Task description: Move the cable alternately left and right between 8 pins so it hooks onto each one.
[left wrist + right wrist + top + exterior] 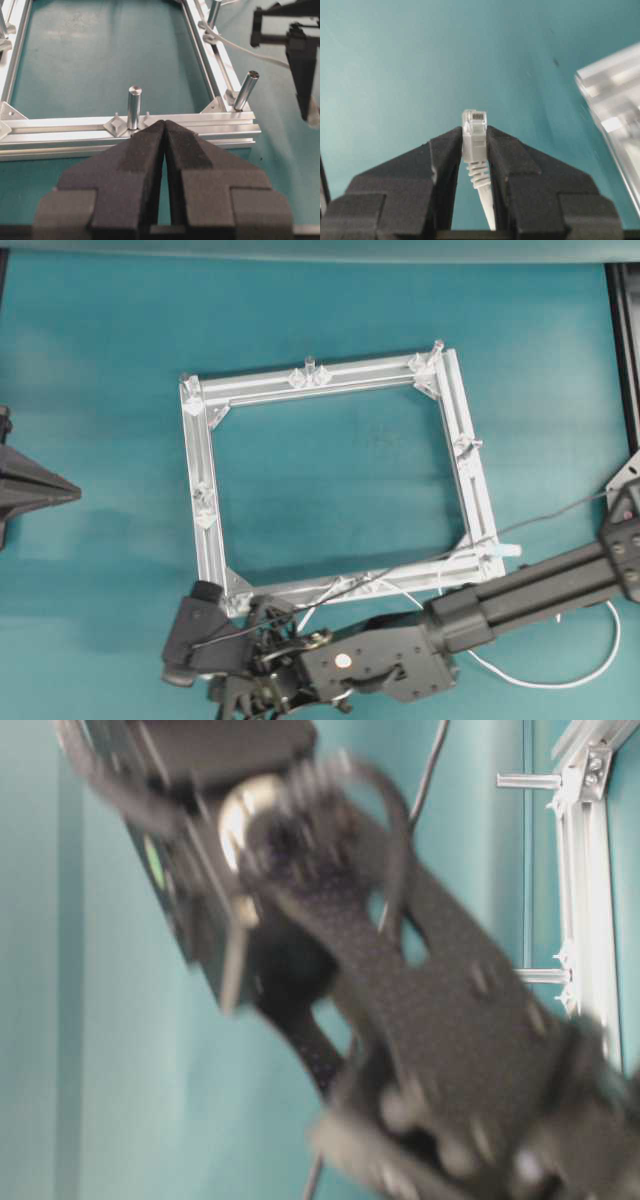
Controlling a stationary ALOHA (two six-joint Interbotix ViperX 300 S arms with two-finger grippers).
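Right claw (474,145) gripping one cable (474,134), eight pins (134,107)

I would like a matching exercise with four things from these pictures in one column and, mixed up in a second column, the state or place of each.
Things:
1. left hand
2. right hand
3. cable
4. frame

States or places:
A. lies flat on the teal table, a square of aluminium bars
B. shut and holding nothing, its fingers pressed together
C. shut on the clear plug
D. trails in a white loop on the table at the lower right of the overhead view

Pairs: 1-B, 2-C, 3-D, 4-A
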